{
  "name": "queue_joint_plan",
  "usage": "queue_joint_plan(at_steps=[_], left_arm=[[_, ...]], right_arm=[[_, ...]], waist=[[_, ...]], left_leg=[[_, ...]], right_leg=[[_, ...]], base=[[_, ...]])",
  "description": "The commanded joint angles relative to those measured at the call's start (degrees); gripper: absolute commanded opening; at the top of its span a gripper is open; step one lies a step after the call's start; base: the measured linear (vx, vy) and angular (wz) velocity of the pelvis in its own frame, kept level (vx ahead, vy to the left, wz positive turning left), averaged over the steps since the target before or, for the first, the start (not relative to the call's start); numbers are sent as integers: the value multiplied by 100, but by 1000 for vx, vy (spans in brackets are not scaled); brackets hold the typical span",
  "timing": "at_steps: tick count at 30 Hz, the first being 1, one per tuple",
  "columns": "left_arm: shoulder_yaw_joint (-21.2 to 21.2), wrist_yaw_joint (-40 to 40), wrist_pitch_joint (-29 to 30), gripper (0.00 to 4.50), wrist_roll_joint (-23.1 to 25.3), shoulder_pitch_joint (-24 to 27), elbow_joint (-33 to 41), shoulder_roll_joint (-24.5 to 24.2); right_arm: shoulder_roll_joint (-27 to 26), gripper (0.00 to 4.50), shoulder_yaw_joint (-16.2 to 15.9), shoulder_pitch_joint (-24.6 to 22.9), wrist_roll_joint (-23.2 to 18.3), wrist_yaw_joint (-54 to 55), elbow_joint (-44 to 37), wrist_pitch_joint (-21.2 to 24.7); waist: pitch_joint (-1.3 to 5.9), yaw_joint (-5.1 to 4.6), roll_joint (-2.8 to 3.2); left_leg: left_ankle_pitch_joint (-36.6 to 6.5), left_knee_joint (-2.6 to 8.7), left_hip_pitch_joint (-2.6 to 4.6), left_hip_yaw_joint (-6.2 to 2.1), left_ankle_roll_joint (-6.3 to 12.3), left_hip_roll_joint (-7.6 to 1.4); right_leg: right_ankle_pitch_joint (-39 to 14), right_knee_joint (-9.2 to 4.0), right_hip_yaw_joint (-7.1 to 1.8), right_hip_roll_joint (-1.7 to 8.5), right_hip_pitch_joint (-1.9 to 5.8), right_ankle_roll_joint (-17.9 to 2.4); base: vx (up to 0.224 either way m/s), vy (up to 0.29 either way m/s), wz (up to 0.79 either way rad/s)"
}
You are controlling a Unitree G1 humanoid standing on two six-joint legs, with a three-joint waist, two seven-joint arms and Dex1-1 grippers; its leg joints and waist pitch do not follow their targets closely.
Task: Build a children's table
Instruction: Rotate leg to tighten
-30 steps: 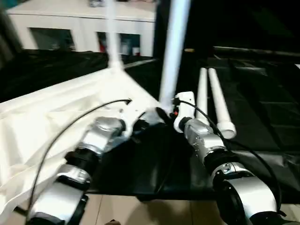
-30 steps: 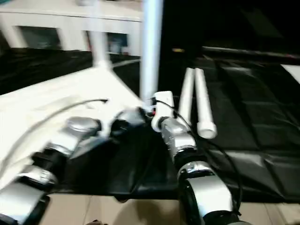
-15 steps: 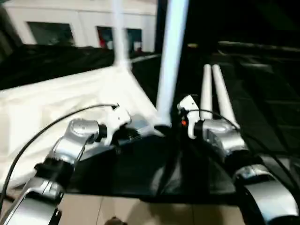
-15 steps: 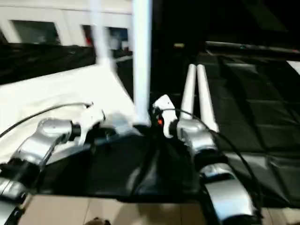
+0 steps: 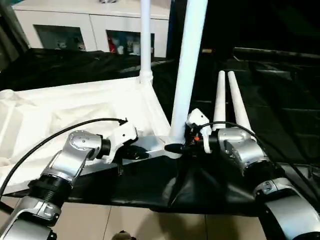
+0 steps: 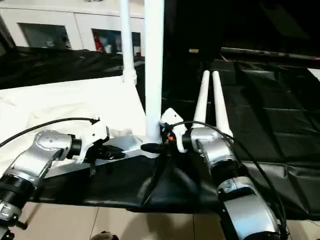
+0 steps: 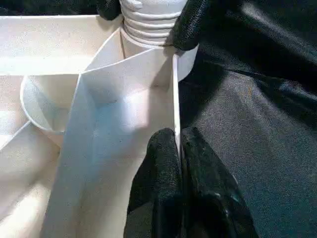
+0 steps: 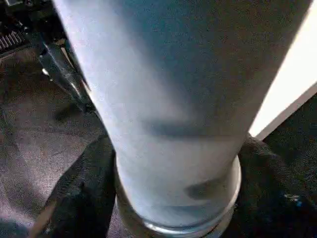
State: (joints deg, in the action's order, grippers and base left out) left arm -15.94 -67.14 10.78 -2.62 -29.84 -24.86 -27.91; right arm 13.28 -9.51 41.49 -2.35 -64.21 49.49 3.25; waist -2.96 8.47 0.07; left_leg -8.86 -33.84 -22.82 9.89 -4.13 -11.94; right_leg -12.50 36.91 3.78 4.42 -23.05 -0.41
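The white tabletop point(image 5: 75, 107) lies upside down on black cloth. One white leg point(image 5: 145, 40) stands in its far corner socket. A second leg point(image 5: 187, 75) stands upright in the near right corner socket, and my right gripper point(image 5: 175, 148) is shut around its ribbed base point(image 7: 148, 20). In the right wrist view, black fingers point(image 8: 81, 198) flank the tube point(image 8: 168, 124). My left gripper point(image 5: 134, 153) is shut on the tabletop's thin rim wall point(image 7: 174, 89), just beside that corner socket.
Two loose white legs point(image 5: 220, 100) point(image 5: 239, 107) lie side by side on the black cloth point(image 5: 280, 115) to the right. A white cabinet point(image 5: 90, 30) with glass doors stands behind. The cloth's front edge drops to a tan floor point(image 5: 125, 225).
The head camera has shifted and the picture has steadied. My left forearm has swung out to the left, its gripper still at the near rim. The right gripper stays at the leg's base.
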Motion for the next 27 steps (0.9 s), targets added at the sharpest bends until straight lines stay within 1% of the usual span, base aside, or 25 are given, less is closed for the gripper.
queue_joint_plan(at_steps=[1,3,4,5,6,7,8,9,10,11,12,13,14,15,16,17,18,19,20,21,22,24,25,26,27], left_arm=[[30,-200,6,0,-154,-28,328,17],[68,8,190,0,-135,-63,239,106],[93,129,252,0,-120,-94,177,167],[99,160,267,0,-116,-101,162,182],[119,258,314,0,-105,-127,114,232],[147,577,436,0,-8,-206,-24,349],[243,1261,672,0,143,-390,-356,626],[275,1445,737,0,176,-439,-442,699],[394,1999,903,0,238,-587,-717,927],[502,2669,997,0,326,-809,-1146,1215],[553,3079,979,0,388,-952,-1428,1389],[559,3139,969,0,398,-973,-1471,1415],[555,3296,919,0,429,-1054,-1625,1508],[525,3454,814,0,493,-1140,-1759,1602],[470,3507,719,0,553,-1200,-1835,1657],[416,3512,659,0,600,-1242,-1865,1692],[411,3511,654,0,606,-1246,-1867,1695],[359,3435,584,0,640,-1244,-1821,1668],[349,3373,571,0,646,-1244,-1793,1661],[325,3193,497,0,627,-1236,-1739,1629],[325,3193,497,0,627,-1236,-1739,1629],[327,2941,516,0,538,-1180,-1616,1557],[329,2916,522,0,526,-1174,-1604,1549],[324,2741,424,0,478,-1115,-1512,1475],[306,2547,294,0,474,-1059,-1454,1386]], right_arm=[[-30,282,37,-10,-38,186,-54,126],[-249,279,271,6,-91,860,198,206],[-347,277,377,23,-106,1206,314,236],[-371,277,403,28,-110,1293,343,244],[-447,276,485,42,-119,1566,432,265],[-585,276,646,73,-159,2124,577,324],[-821,276,904,139,-222,3139,839,412],[-874,276,957,154,-235,3359,898,430],[-1024,276,1094,193,-280,3963,1056,449],[-1272,275,1234,267,-390,4464,1240,394],[-1441,275,1287,317,-427,4763,1346,324],[-1467,275,1292,324,-430,4807,1361,310],[-1572,275,1279,360,-415,4922,1411,233],[-1702,275,1243,414,-369,4946,1466,147],[-1789,275,1163,458,-287,4915,1489,65],[-1862,275,1070,509,-168,4833,1505,-22],[-1869,275,1060,515,-153,4824,1507,-32],[-1881,275,1019,539,-127,4698,1481,-92],[-1887,331,1023,566,-123,4662,1477,-143],[-1882,331,1043,643,-120,4567,1491,-257],[-1882,345,1043,643,-120,4567,1491,-257],[-1823,366,1090,728,-155,4407,1489,-329],[-1815,366,1096,736,-161,4386,1490,-334],[-1736,381,1108,758,-201,4156,1454,-307],[-1639,390,1090,766,-212,3881,1412,-275]], waist=[[418,-5,72],[405,-25,80],[399,-40,78],[393,-64,75],[389,-79,71],[387,-99,75],[374,-125,66],[362,-146,72],[371,-137,69],[353,-143,74],[339,-165,75],[345,-129,75],[366,-74,41],[361,-71,44],[365,-53,47],[371,-47,48],[376,-38,44],[370,-39,54],[376,-40,49],[377,-39,44],[376,-36,51],[373,-55,46],[375,-88,37],[382,-114,41],[402,-139,43]], left_leg=[[-1237,390,165,-25,12,-156],[-1267,399,162,-24,-5,-157],[-1332,412,166,-31,-54,-154],[-1395,426,160,-40,-115,-149],[-1441,438,161,-47,-137,-147],[-1519,445,180,-40,-180,-151],[-1598,454,206,-39,-240,-143],[-1635,465,220,-35,-302,-141],[-1711,467,236,-50,-349,-138],[-1778,472,242,-42,-376,-141],[-1871,474,241,-25,-373,-125],[-1949,471,282,-43,-424,-131],[-1919,476,256,-47,-368,-129],[-1850,484,226,-45,-341,-124],[-1816,481,249,-43,-322,-127],[-1741,482,227,-44,-295,-126],[-1695,480,220,-44,-282,-128],[-1649,484,205,-48,-257,-125],[-1628,479,204,-44,-233,-129],[-1618,478,203,-44,-223,-128],[-1637,481,205,-47,-223,-132],[-1655,489,172,-53,-194,-126],[-1601,498,135,-66,-190,-122],[-1543,501,109,-79,-196,-119],[-1404,488,105,-82,-165,-114]], right_leg=[[112,-368,-238,365,276,-1464],[47,-372,-243,364,261,-1471],[-72,-377,-245,371,258,-1467],[-219,-386,-249,382,268,-1445],[-304,-396,-247,378,272,-1421],[-409,-412,-259,382,258,-1394],[-550,-429,-273,382,239,-1385],[-640,-438,-283,373,220,-1374],[-808,-465,-280,393,238,-1322],[-923,-486,-291,398,217,-1284],[-1053,-507,-303,390,191,-1258],[-1206,-528,-295,401,183,-1206],[-1262,-544,-302,425,231,-1084],[-1214,-546,-303,423,236,-1045],[-1159,-554,-302,413,216,-985],[-1043,-543,-298,409,232,-964],[-965,-535,-297,410,239,-959],[-877,-522,-292,408,250,-969],[-826,-523,-291,409,252,-970],[-811,-520,-290,410,253,-979],[-844,-521,-287,417,249,-987],[-890,-515,-284,414,270,-973],[-858,-503,-276,416,297,-962],[-801,-485,-266,410,320,-955],[-595,-469,-255,397,327,-971]], base=[[0,0,0],[0,0,0],[0,0,0],[0,0,0],[0,0,0],[0,0,0],[0,0,0],[0,0,0],[0,0,0],[0,0,0],[0,0,0],[0,0,0],[0,0,0],[0,0,0],[0,0,0],[0,0,0],[0,0,0],[0,0,0],[0,0,0],[0,0,0],[0,0,0],[0,0,0],[0,0,0],[0,0,0],[0,0,0]])
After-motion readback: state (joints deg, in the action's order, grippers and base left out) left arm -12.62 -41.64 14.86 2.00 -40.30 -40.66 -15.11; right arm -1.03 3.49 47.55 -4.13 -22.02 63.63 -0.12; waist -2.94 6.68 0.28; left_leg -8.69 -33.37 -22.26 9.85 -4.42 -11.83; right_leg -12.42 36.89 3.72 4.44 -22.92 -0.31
